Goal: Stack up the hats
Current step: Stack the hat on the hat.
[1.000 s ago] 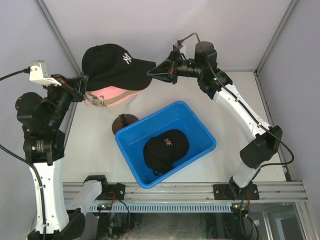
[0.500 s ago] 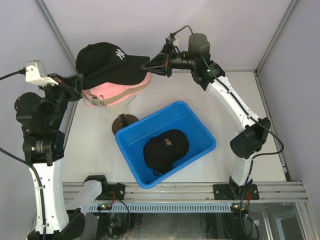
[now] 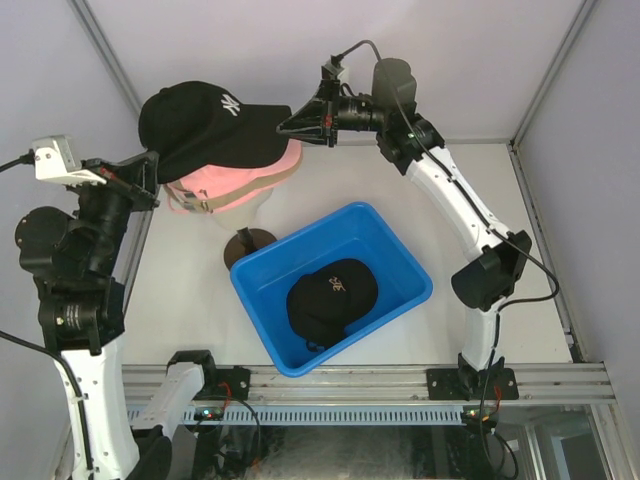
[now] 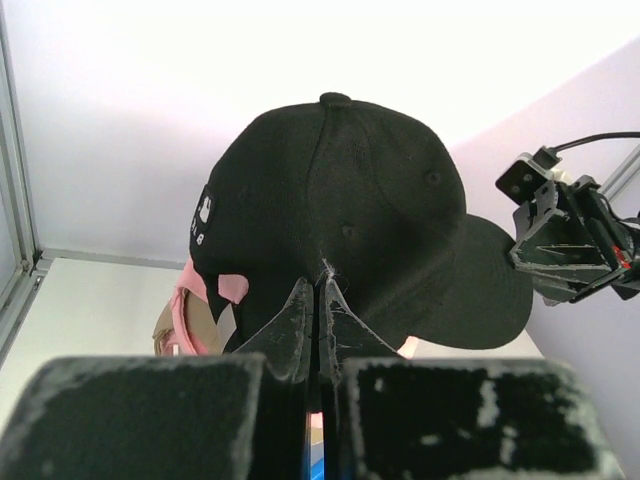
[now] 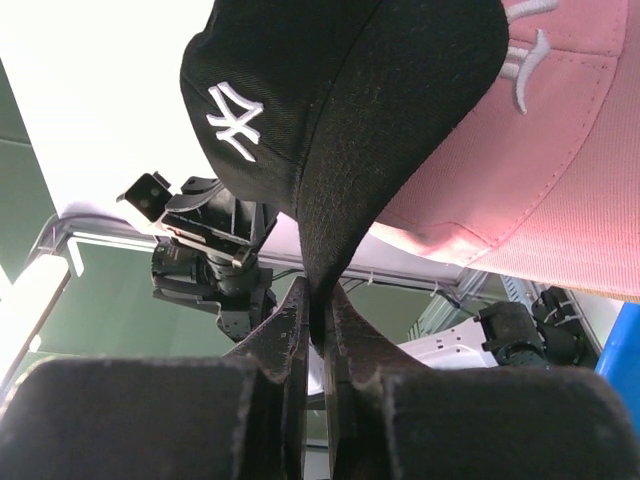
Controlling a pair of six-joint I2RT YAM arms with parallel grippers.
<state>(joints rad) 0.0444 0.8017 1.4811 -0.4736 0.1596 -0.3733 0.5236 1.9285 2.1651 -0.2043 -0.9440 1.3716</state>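
My left fingers point(image 4: 292, 325) pinch the black NY cap point(image 3: 200, 125) at its back, right fingers point(image 5: 288, 335) its brim; I'd lower both ends level onto the pink cap point(image 3: 225, 188).

In the upper left of the frame, the black fabric NY-logo cap point(image 3: 205, 130) lay over the pink fabric cap point(image 3: 240, 185) on the beige egg-shaped mannequin head point(image 3: 258, 210). Lower right of them, the blue plastic bin point(image 3: 385, 250) contained the black orange-marked fabric cap point(image 3: 330, 295).
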